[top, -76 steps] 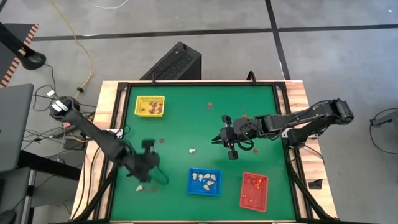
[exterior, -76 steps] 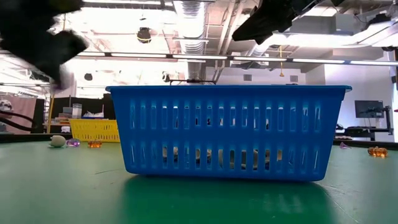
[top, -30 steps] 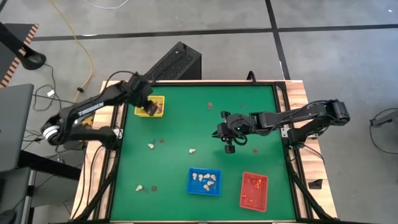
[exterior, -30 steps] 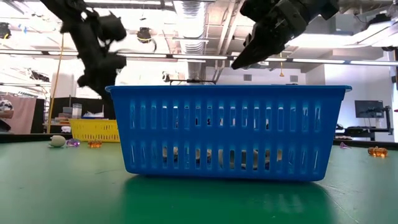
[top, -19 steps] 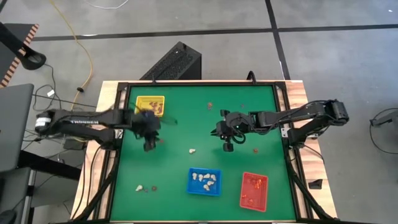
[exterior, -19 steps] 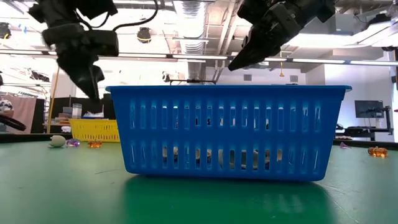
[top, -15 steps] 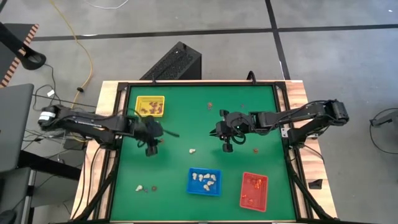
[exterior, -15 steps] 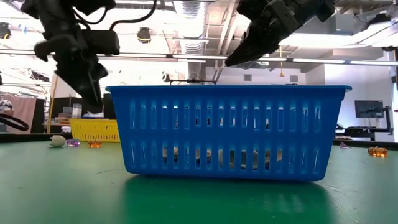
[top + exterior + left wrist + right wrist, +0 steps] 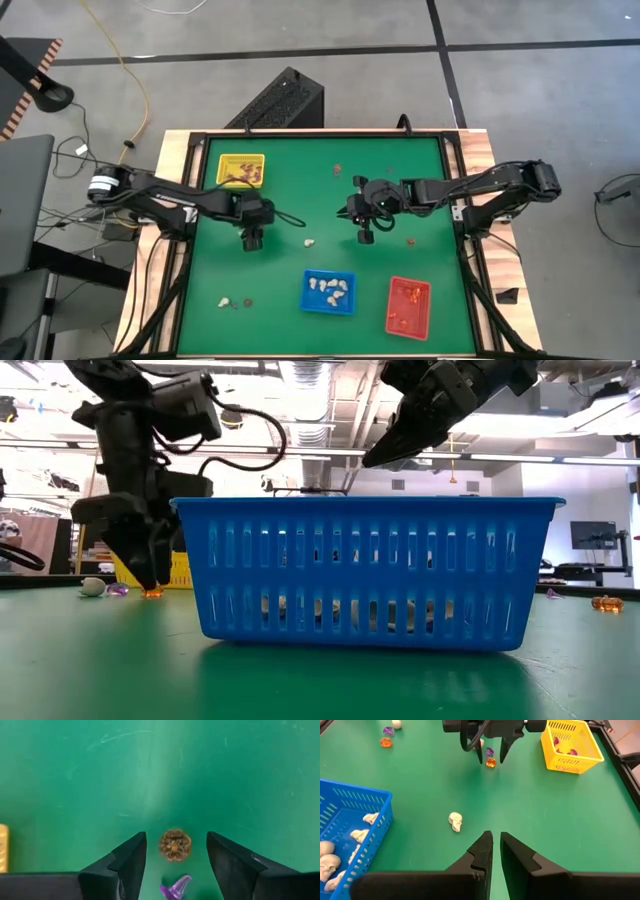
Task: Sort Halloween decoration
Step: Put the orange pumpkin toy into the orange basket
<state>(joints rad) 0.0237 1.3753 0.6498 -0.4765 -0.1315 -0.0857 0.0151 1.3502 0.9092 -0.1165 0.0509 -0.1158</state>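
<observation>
Between left pincer [image 9: 175, 857] fingers: orange trinket [image 9: 175, 845]

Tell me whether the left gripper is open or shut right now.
Open. The left gripper has its two dark fingers spread apart on either side of the small orange pumpkin trinket on the green table, not pinching it.

we see the left arm stretched across from the table's left edge, its left gripper [image 9: 252, 240] pointing down just above the surface with fingers [image 9: 131, 861] spread apart. the right arm reaches in from the right edge, its right gripper [image 9: 365, 236] raised, jaws nearly closed and holding nothing.
</observation>
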